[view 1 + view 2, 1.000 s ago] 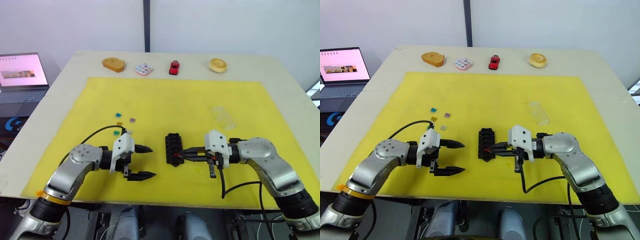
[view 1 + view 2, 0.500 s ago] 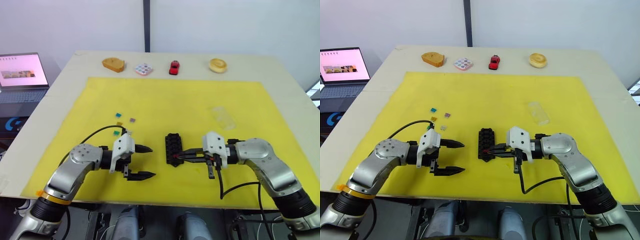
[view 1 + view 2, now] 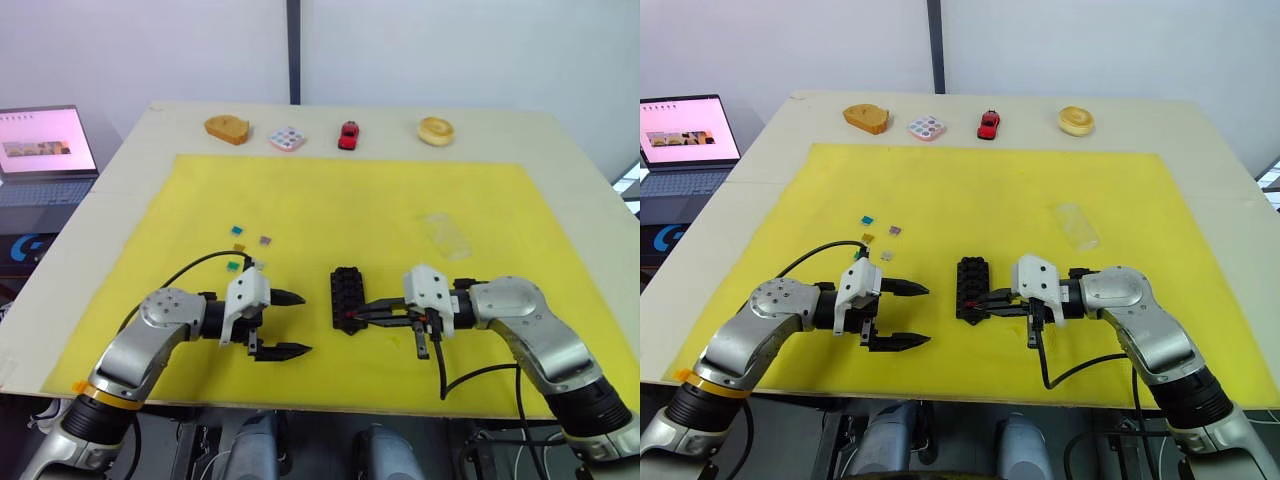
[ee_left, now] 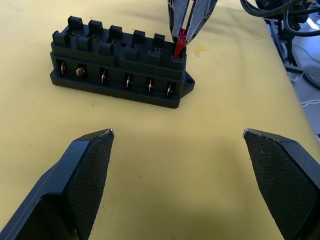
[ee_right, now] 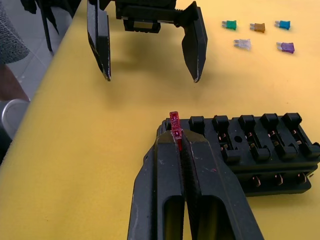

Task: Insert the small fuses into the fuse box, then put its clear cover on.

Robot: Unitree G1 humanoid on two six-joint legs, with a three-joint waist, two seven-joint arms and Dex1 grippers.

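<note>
The right gripper is pinching the red fuse upright between its closed fingers, holding it at the near end slot of the black fuse box, which is lying on the yellow mat. The left gripper is hovering just beside the box's other side with its fingers spread wide, gripping nothing. Five loose fuses are lying in a cluster on the mat beyond the left gripper. The clear cover is resting on the mat, well apart, beyond the right arm.
</note>
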